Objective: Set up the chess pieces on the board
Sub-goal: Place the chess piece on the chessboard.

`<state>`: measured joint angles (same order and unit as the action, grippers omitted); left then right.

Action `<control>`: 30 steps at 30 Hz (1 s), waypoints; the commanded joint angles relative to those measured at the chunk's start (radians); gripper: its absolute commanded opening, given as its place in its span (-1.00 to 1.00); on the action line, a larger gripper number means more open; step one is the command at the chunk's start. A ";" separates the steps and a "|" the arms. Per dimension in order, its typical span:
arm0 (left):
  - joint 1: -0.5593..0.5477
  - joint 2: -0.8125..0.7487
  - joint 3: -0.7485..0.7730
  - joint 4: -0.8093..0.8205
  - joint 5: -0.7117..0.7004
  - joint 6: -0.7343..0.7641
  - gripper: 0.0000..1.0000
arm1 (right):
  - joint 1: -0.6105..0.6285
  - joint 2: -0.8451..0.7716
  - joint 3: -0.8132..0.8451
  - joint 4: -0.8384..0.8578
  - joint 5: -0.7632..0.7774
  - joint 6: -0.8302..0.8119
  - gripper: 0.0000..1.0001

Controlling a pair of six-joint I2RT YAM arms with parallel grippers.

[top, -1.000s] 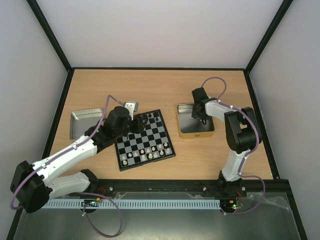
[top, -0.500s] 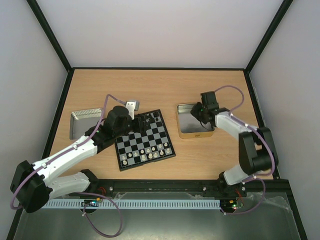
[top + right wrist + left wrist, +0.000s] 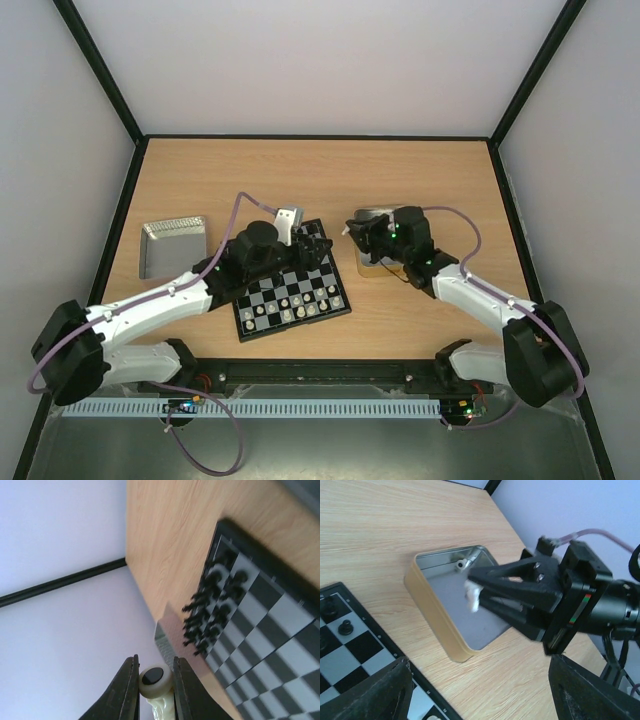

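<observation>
Chess pieces point(image 3: 290, 303) are mostly on the board point(image 3: 300, 288): cream ones in the rows nearest me, black ones point(image 3: 205, 615) bunched along the far edge, right under my left tool point(image 3: 314, 245). That tool stands wide with nothing between its fingers, hovering above the black ranks, I judge so as not to knock them.

My right tool point(image 3: 474, 586) is pinched narrow on one white piece point(image 3: 156, 677), gripped across its slim body so the round base with its dark pad faces the wrist camera. It hangs over the gold-rimmed tin point(image 3: 427, 607) below it, with the board off to its left.

It's glossy moulded stuff, tiny and slippery-looking, so a side pinch makes sense to me. One more pale piece point(image 3: 461, 563) lies in the tin's far corner on smooth bare metal. The surface point(image 3: 395, 525) is wood-grain all round.
</observation>
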<state>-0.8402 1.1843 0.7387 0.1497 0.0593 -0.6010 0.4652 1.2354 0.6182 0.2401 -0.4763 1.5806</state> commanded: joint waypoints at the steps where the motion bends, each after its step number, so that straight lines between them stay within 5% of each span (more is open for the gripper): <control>1: -0.025 0.019 -0.017 0.102 -0.078 -0.055 0.48 | 0.080 -0.017 -0.042 0.156 -0.003 0.216 -0.87; 10: -0.044 0.060 -0.032 0.178 -0.130 -0.129 0.11 | 0.136 -0.014 -0.045 0.232 0.006 0.320 -0.87; 30: -0.053 0.125 -0.032 0.287 -0.167 0.079 -0.40 | 0.139 -0.005 -0.050 0.274 -0.064 0.386 -0.84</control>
<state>-0.8898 1.2930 0.7002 0.3855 -0.0853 -0.5781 0.5980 1.2312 0.5804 0.4770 -0.5220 1.9465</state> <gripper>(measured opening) 0.332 0.127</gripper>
